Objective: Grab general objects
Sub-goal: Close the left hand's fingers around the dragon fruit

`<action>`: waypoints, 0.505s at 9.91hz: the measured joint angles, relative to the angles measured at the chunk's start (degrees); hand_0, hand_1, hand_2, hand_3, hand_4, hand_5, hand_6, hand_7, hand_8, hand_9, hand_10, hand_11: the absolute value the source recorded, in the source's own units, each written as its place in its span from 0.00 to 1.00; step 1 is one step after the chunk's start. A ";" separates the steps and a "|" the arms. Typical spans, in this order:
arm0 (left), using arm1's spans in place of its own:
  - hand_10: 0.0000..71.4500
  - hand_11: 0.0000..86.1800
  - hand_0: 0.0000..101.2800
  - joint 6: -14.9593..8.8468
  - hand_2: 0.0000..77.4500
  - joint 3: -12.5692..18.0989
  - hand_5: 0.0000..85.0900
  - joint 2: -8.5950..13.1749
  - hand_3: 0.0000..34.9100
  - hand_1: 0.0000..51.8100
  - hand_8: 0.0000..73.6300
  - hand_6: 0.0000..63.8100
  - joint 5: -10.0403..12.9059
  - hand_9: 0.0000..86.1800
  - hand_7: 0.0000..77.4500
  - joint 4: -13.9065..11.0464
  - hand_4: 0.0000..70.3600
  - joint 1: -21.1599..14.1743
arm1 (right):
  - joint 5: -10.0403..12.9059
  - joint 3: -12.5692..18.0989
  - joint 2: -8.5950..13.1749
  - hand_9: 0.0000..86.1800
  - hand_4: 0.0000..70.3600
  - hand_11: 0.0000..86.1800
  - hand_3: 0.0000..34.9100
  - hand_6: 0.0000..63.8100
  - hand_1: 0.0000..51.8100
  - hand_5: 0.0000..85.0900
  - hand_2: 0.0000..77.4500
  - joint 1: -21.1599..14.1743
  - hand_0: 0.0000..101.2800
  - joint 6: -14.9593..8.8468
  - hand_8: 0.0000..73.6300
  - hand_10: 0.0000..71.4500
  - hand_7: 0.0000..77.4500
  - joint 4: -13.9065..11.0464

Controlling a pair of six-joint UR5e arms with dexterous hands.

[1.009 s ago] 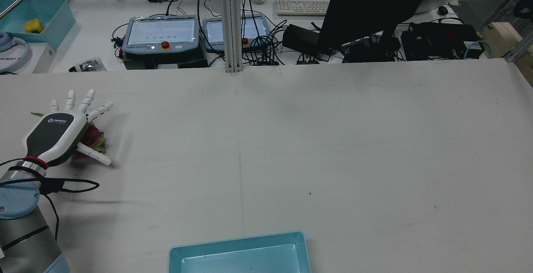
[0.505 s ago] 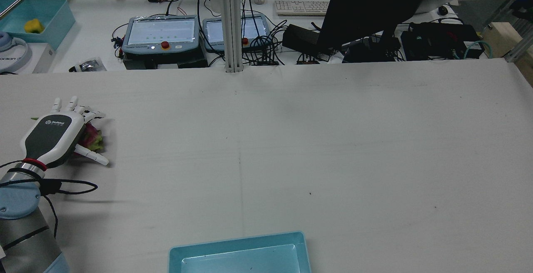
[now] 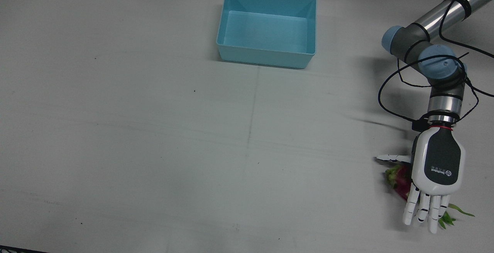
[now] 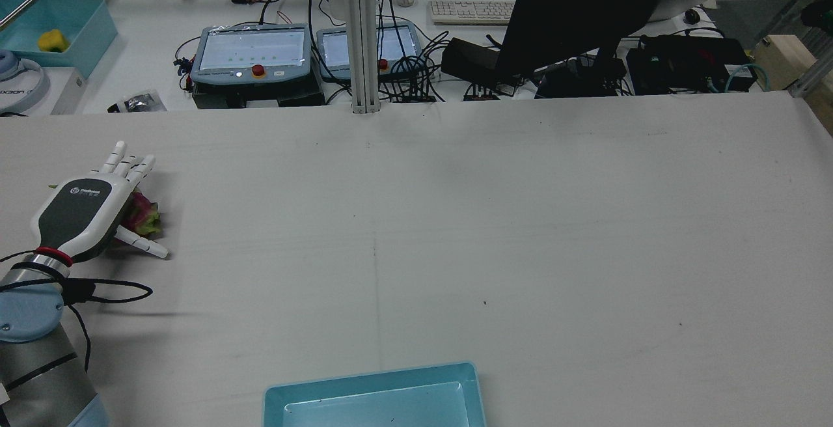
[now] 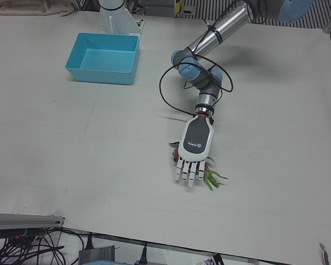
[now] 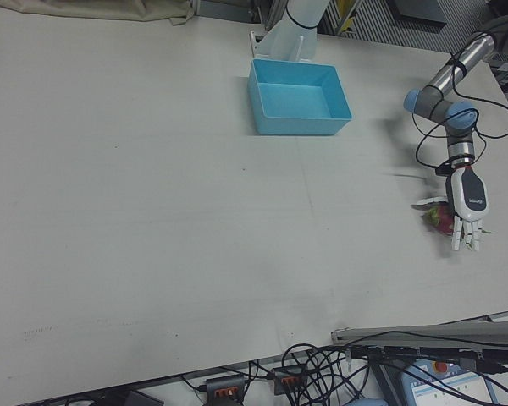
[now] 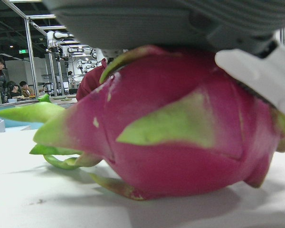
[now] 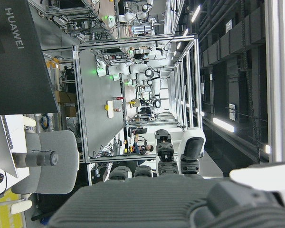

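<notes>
In the front view the left hand lies palm-down over a dragon fruit near the right edge of the counter, its fingers stretched almost straight and close together past the fruit, one digit pointing sideways; the red body shows just beside the palm on the view's left, and green leaf tips poke out beyond the fingertips. A blue bin stands well apart at the top. In the rear view the same hand covers most of the fruit, which peeks out on its inner side, and the bin's rim sits at the bottom edge. The left-front view shows the hand flat above the fruit, leaves spilling out beside the fingers. The right-front view gives the hand small, red fruit beside it. The left hand view has the fruit resting on the counter directly beneath the palm, touching or nearly so. The fingers are extended, not wrapped round the fruit. The right hand shows in its own view as a grey edge with its black-and-white fingers and white thumb, and whether it is spread or closed I cannot tell.
</notes>
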 joint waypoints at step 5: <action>0.20 0.39 0.51 0.19 0.06 0.02 0.03 0.12 0.00 0.00 0.32 0.28 -2.46 0.08 0.32 -0.53 0.40 -0.05 | 0.00 0.00 0.00 0.01 0.00 0.01 0.00 0.00 0.12 0.87 0.02 0.00 0.00 0.00 0.00 0.00 0.00 0.00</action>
